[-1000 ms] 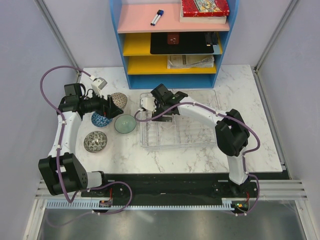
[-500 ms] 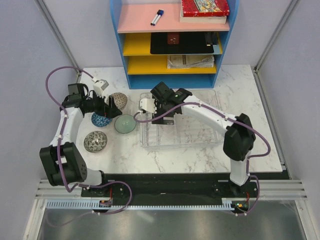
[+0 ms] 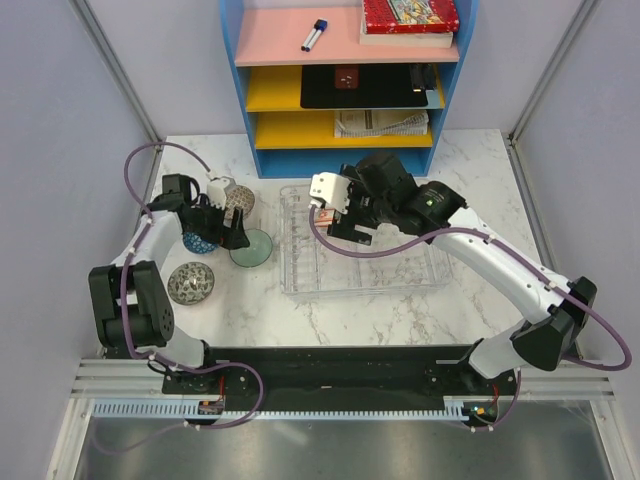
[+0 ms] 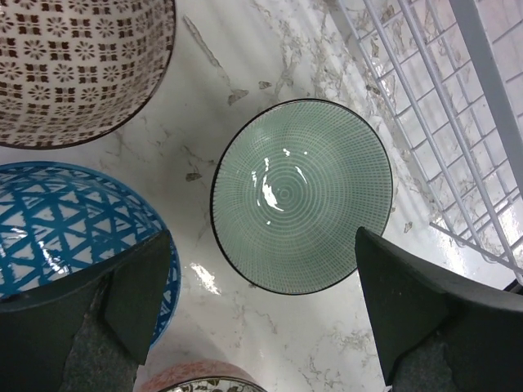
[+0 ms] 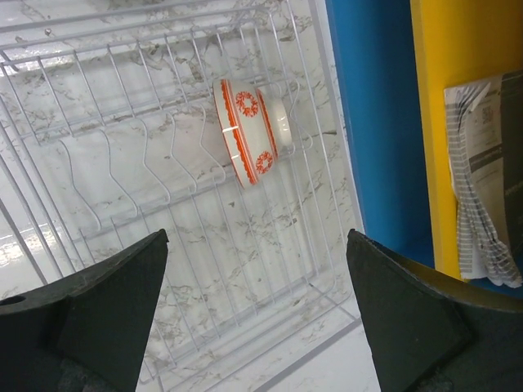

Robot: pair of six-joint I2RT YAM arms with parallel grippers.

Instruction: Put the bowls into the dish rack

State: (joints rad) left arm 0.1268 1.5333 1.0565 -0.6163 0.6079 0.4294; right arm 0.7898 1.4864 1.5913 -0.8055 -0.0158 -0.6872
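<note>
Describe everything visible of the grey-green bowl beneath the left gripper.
The grey-green round bowl looks like glazed ceramic: fine concentric rings inside, a thin dark rim, glossy highlights near the centre. Empty, it stands mouth up on the white marble table, between the blue patterned bowl and the clear dish rack, touching neither. The open left gripper hangs above it; no contact shows.
</note>
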